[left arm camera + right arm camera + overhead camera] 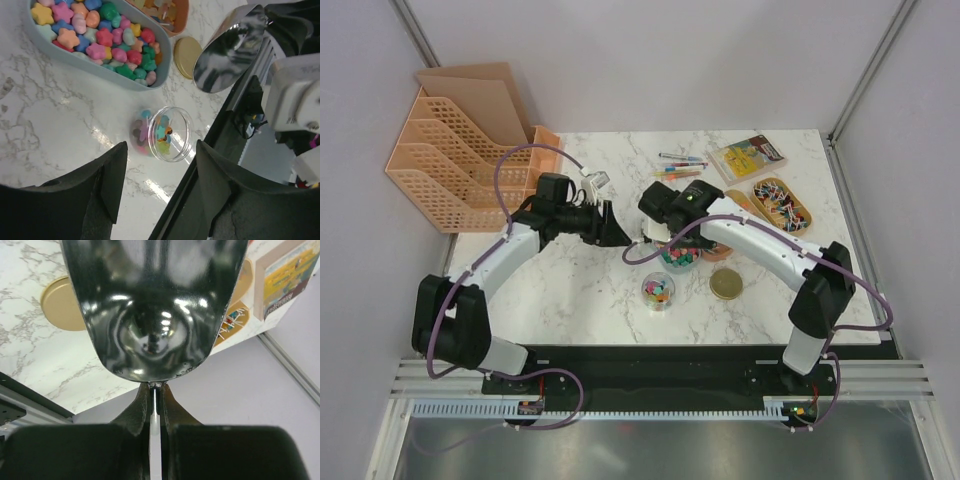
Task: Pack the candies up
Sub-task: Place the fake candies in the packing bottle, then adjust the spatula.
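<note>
The candies (107,37), star-shaped and in many colours, fill a pale blue oval tray (50,50), which also shows in the top view (678,257). A small clear jar (167,132) holding a few candies stands on the table in front of it (658,291). My right gripper (155,390) is shut on the thin handle of a shiny metal scoop (150,305), held above the table near the tray (227,52). No candy shows on the scoop. My left gripper (160,185) is open and empty, hovering just left of the jar.
A flat gold lid (726,286) lies right of the jar. A wooden tray of lollipops (782,203), a yellow box (748,157) and coloured pens (680,165) sit at the back right. An orange file rack (460,160) stands at the back left.
</note>
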Motion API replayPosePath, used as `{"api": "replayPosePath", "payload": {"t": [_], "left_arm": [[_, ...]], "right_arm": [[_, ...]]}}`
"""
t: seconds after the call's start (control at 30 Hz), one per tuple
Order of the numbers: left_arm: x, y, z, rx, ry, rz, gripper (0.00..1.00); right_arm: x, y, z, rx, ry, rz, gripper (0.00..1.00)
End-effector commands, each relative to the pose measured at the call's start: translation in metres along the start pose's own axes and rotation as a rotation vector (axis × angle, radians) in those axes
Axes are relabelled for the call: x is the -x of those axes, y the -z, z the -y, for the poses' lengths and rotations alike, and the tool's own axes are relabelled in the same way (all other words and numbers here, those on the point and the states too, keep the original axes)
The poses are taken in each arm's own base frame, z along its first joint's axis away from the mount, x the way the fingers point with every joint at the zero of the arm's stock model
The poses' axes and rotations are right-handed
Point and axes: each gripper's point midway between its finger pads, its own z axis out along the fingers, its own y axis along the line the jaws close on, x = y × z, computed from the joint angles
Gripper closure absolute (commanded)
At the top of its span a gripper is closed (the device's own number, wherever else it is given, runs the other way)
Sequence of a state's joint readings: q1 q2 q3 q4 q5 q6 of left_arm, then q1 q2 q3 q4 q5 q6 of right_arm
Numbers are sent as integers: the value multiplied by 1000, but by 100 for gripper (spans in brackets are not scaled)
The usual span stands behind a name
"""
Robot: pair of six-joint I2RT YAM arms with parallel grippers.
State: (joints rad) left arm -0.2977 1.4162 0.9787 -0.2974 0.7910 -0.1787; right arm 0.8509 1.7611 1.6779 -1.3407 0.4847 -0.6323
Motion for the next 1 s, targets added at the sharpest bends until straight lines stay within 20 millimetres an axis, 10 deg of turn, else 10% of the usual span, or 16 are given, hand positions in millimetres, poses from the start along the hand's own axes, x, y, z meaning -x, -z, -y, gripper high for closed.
{"api": "replayPosePath", "payload": {"t": [0.0, 0.77, 0.9, 0.97], "left_arm": [[20, -2, 31, -176, 63, 0, 36], [29, -34, -3, -115, 127, -34, 40], [26, -36, 5, -185, 128, -55, 92], [27, -35, 13, -243, 119, -57, 98]], "right_arm": [[9, 6, -16, 76, -4, 30, 100], [63, 70, -14, 72, 28, 320, 100], [62, 82, -7, 43, 2, 362, 100], [60, 81, -6, 37, -1, 359, 100]]}}
